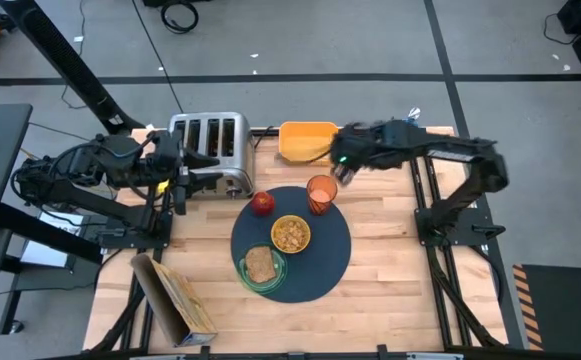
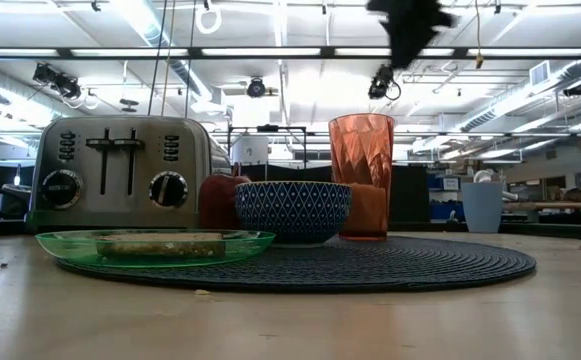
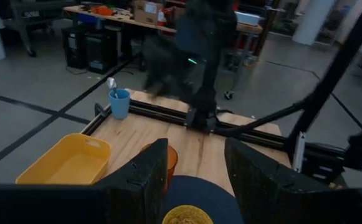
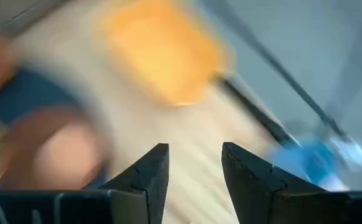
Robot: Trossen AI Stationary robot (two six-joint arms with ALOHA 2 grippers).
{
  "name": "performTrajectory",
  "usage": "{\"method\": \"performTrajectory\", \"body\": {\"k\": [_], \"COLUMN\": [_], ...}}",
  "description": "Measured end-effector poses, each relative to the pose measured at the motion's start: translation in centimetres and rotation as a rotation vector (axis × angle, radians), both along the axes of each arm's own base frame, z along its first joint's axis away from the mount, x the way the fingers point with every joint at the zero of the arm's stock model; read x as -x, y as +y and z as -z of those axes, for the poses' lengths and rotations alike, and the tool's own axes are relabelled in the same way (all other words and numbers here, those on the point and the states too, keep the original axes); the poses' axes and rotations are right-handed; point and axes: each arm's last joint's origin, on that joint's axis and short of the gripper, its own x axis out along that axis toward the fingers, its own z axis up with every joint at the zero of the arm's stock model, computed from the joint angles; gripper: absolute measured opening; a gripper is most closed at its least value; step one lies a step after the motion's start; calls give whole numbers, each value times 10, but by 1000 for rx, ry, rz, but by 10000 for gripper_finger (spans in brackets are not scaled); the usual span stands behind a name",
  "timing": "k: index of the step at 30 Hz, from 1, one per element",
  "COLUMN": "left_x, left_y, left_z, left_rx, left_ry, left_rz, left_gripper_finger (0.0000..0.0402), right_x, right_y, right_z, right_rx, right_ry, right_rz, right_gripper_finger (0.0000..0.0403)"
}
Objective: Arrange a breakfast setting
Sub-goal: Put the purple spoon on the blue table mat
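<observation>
Both fingers of the right gripper (image 1: 342, 170) are spread and empty, held above the table just beside the orange cup (image 1: 321, 193), which is set on the round mat (image 1: 325, 255) with the bowl (image 1: 290, 234), plate (image 1: 249, 279), toast (image 1: 260, 264) and apple (image 1: 262, 203). The left gripper (image 1: 210, 170), also spread, is parked by the toaster (image 1: 210, 140). Only the spoon (image 3: 111, 85), standing in a blue cup (image 3: 119, 104) at the table's far corner, appears outstanding, so a reach there is judged to be called for.

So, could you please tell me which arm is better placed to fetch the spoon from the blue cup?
The right. Its open pincer hangs near the back right corner, where the spoon stands in the blue cup; the left pincer is by the toaster.
</observation>
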Motion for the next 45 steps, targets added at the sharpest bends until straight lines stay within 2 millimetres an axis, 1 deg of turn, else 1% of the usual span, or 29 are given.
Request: {"method": "performTrajectory", "body": {"k": [1, 3, 6, 8, 12, 14, 16, 19, 22, 24, 26, 29, 31, 33, 36, 41, 45], "left_x": [0, 0, 0, 0, 0, 0, 0, 3, 9, 10, 12, 11, 5, -1, -16, -32, -39], "left_y": [0, 0, 0, 0, -1, -1, 0, 0, 2, 5, 10, 21, 31, 42, 61, 88, 102], "left_z": [0, 0, 0, 0, -1, -1, 0, 3, 6, 5, 5, 4, 6, 8, 14, 26, 32], "left_rx": [-4, -11, -12, -17, 28, 58, 76, 98, 147, 202, 224, 239, 265, 287, 301, 294, 289], "left_ry": [1, 3, 3, 4, -12, -17, -11, 18, 38, 18, 8, -3, -3, 16, 44, 121, 144], "left_rz": [10, 16, 18, 19, 11, 6, 2, -4, -24, -59, -88, -149, -184, -175, -153, -101, -56], "left_gripper_finger": [167, 167, 166, 166, 166, 166, 166, 166, 166, 166, 166, 165, 160, 155, 152, 151, 151], "right_x": [11, 33, 56, 65, 72, 73, 76, 86, 99, 108, 116, 125, 123, 119, 117, 118, 122], "right_y": [-6, -19, -39, -53, -83, -99, -114, -133, -147, -156, -169, -190, -199, -212, -227, -235, -238], "right_z": [1, 6, 18, 28, 51, 61, 69, 74, 74, 75, 76, 78, 82, 91, 108, 125, 132], "right_rx": [45, 126, 137, 121, 100, 85, 78, 52, 56, 73, 89, 120, 145, 149, 155, 181, 228], "right_ry": [-40, -86, -175, -221, -244, -229, -177, -142, -148, -162, -204, -293, -341, -375, -351, -322, -248], "right_rz": [137, 354, 615, 759, 942, 999, 1027, 1098, 1182, 1245, 1304, 1380, 1405, 1416, 1448, 1558, 1598], "right_gripper_finger": [154, 154, 154, 154, 154, 154, 156, 168, 194, 216, 240, 272, 288, 299, 305, 303, 296]}}
